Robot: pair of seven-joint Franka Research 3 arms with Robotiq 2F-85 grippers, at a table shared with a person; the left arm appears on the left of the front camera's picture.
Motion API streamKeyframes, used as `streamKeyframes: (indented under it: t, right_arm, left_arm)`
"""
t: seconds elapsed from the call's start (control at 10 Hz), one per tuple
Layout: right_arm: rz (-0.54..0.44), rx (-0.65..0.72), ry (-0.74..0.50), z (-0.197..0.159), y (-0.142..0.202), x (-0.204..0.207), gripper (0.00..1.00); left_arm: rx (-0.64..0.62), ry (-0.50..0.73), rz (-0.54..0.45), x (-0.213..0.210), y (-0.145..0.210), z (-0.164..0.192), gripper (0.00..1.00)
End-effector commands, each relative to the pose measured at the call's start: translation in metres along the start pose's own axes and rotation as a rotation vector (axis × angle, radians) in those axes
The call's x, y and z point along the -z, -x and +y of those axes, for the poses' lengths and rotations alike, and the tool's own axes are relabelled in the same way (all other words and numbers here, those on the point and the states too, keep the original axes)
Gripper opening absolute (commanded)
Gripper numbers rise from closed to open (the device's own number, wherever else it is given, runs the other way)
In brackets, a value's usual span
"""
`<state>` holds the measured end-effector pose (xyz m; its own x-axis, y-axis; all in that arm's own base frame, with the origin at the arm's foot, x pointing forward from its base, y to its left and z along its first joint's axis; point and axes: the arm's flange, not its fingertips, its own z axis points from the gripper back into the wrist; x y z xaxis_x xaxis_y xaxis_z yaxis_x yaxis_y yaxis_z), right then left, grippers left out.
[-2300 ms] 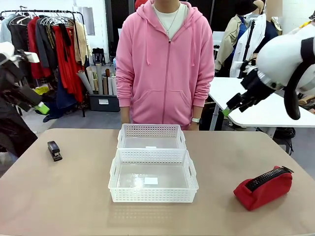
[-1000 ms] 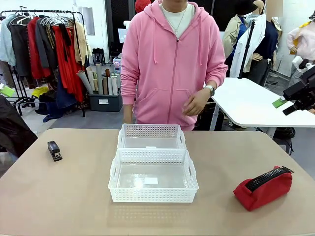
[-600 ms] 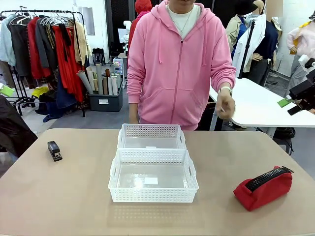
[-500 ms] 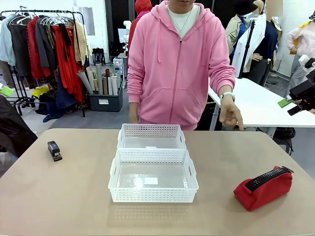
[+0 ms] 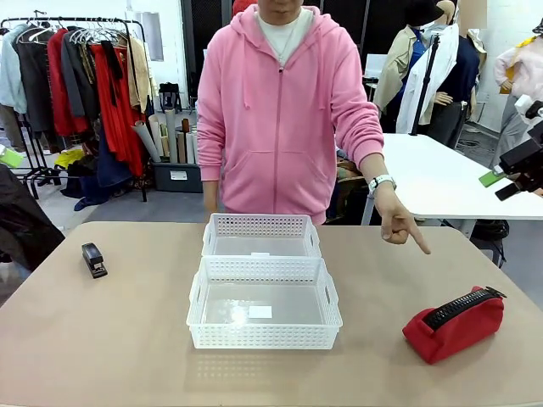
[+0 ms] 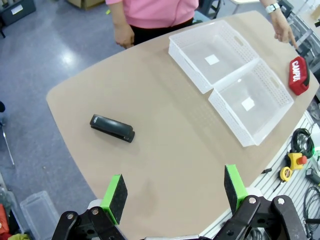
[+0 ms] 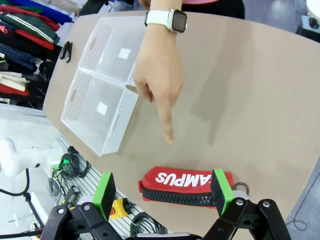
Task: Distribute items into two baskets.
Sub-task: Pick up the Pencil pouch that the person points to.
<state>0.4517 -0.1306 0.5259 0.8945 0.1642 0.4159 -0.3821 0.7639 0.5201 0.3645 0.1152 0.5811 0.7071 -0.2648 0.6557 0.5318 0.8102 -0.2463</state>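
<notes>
Person's hand (image 5: 397,222) points at the red pouch (image 5: 452,325); sorting not begun
Pouch right of the empty baskets (image 5: 263,268), stapler (image 5: 93,259) left; left gripper (image 6: 174,186) and right gripper (image 7: 162,184) jaws released; right must likely descend onto pouch

The left claw (image 6: 174,192) hangs high over the bench, its green-padded fingers spread wide with nothing between them. The right claw (image 7: 162,191) is just as wide open and empty, raised off at the robot's right side.
</notes>
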Motion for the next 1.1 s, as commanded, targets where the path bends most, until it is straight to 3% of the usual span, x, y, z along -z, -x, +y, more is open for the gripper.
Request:
streamKeyframes:
  t: [0.0,1.0]
  right_arm:
    - [-0.005,0.004,0.006,-0.0003,-0.0018,-0.0011,1.0]
    - [-0.005,0.004,0.006,-0.0003,-0.0018,-0.0011,1.0]
  left_arm:
    - [0.001,0.007,-0.009,-0.0001,-0.0001,-0.0001,1.0]
    - [0.001,0.007,-0.009,-0.0001,-0.0001,-0.0001,1.0]
